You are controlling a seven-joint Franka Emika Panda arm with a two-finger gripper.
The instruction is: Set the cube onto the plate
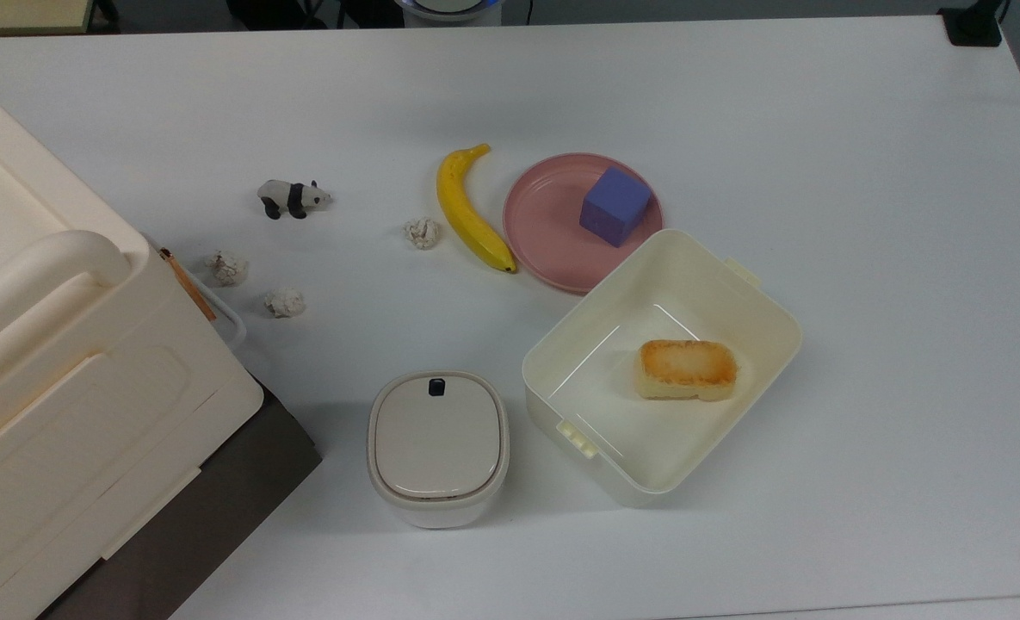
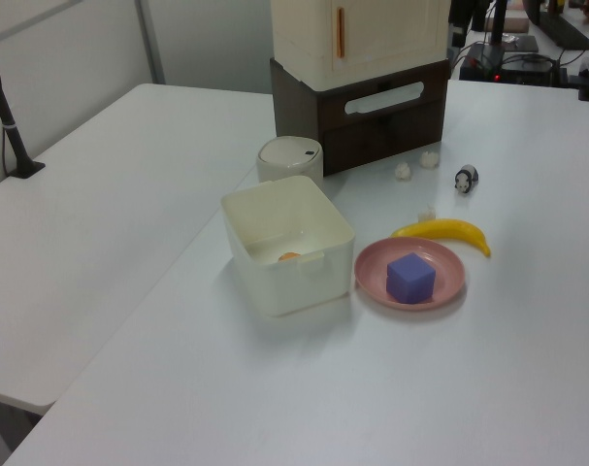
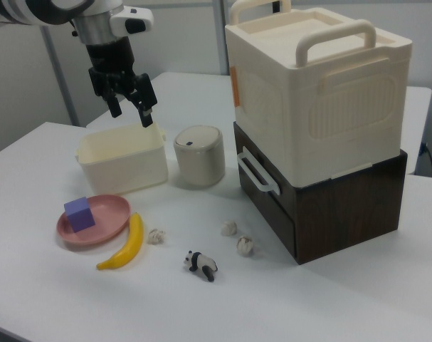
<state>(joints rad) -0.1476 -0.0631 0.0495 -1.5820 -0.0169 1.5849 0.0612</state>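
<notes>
With the cube already resting on the plate and the gripper spread empty high up and off to the side of the box, we should retract w/o disturbing either.

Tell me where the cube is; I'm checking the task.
The cube sits on the pink plate, toward the top view's right, between the banana and the cream box.
</notes>
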